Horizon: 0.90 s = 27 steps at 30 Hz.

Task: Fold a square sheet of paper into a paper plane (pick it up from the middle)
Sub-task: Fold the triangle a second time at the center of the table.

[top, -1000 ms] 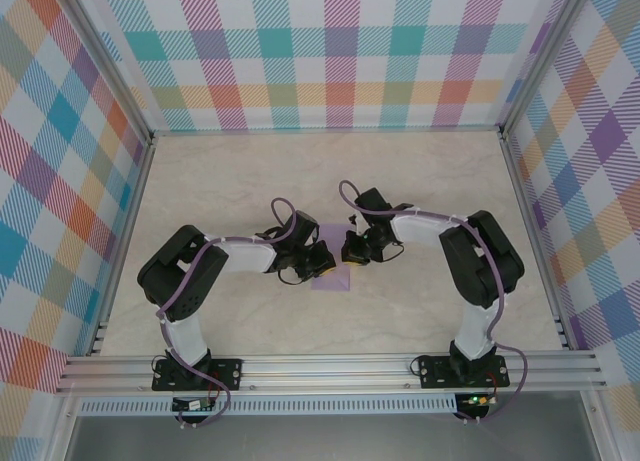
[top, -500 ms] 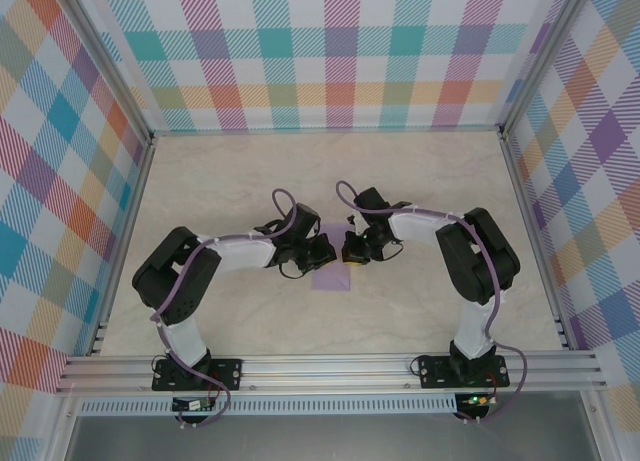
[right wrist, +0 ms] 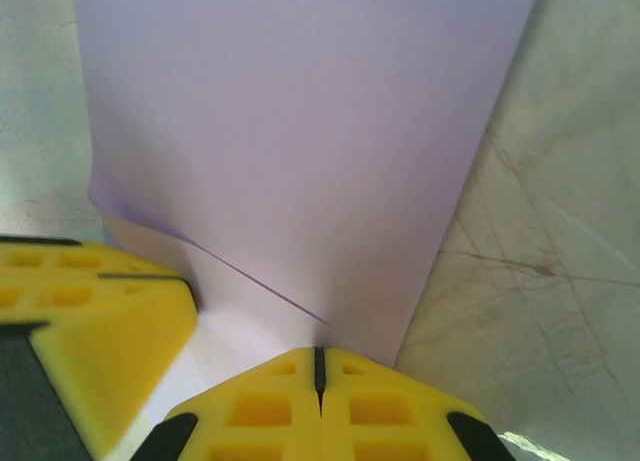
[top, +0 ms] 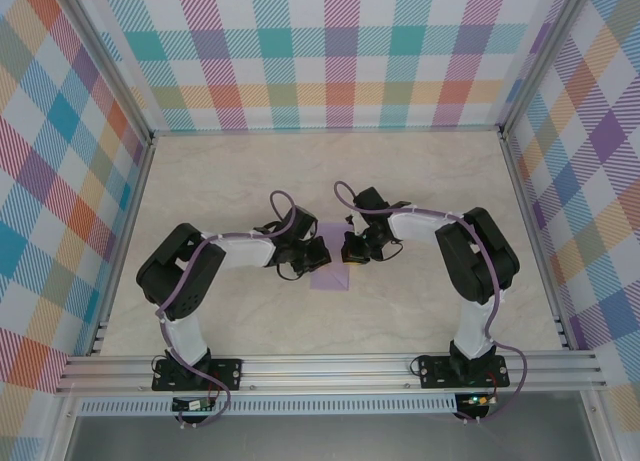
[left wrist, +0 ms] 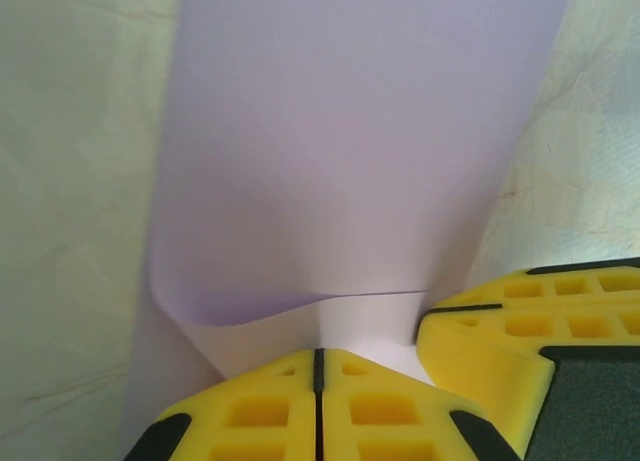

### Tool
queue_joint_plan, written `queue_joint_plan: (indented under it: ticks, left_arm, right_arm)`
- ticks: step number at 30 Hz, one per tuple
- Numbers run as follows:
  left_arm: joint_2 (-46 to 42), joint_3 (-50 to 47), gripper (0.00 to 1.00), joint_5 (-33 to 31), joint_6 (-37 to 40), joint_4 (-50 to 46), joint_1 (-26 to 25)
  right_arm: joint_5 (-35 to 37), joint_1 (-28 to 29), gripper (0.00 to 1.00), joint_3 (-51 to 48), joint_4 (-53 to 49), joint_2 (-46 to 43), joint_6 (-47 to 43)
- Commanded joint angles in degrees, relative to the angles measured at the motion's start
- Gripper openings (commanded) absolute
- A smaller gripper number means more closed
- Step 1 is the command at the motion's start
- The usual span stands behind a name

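Lavender square sheet of paper point(top: 331, 279): 1 edge curled up, rest flat.

Both arms noted alike: the left arm point(top: 232, 251) and right arm point(top: 428, 224) have glossy black joint housings joined by white links. A purple cable point(top: 281, 203) runs along each, down to black base plates point(top: 197, 372). On the left gripper point(left wrist: 318, 357) and right gripper point(right wrist: 318, 355) we see yellow fingers point(left wrist: 290, 391) moulded with square pockets and black-trimmed outer corners.

Matt, smooth lavender paper point(left wrist: 350, 131) — on a faintly veined table point(left wrist: 70, 181).
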Motion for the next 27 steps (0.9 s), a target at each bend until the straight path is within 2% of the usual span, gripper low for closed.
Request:
queue_joint_plan:
  ticks: [1,5,10,17,21,27]
  left_arm:
    - [-0.85,-0.81,0.07,-3.41,3.75,-4.05,3.78]
    - [0.23,2.8,0.07,-2.7,7.91,-7.4,6.62]
    - [0.14,4.57,0.07,-1.06,9.44,-8.61,8.45]
    - [-5.22,1.41,0.07,6.77,5.99,0.67,5.46]
    - [-3.15,1.37,0.06,7.01,4.74,1.63,3.13]
    - [0.38,0.64,0.04,6.56,3.89,1.5,2.52]
  right_arm:
    - [4.63,-0.01,0.05,-1.45,-3.56,2.87,-3.57]
    - [5.66,-0.02,0.05,-1.56,-4.19,3.17,-4.93]
    - [5.48,0.03,0.05,-1.33,-4.16,3.41,-4.94]
    - [3.5,-0.02,0.05,0.07,-4.19,2.56,-5.06]
    - [1.92,0.01,0.05,0.1,-3.49,1.61,-5.11]
    - [-1.01,0.01,0.05,0.68,-2.35,-0.41,-5.42]
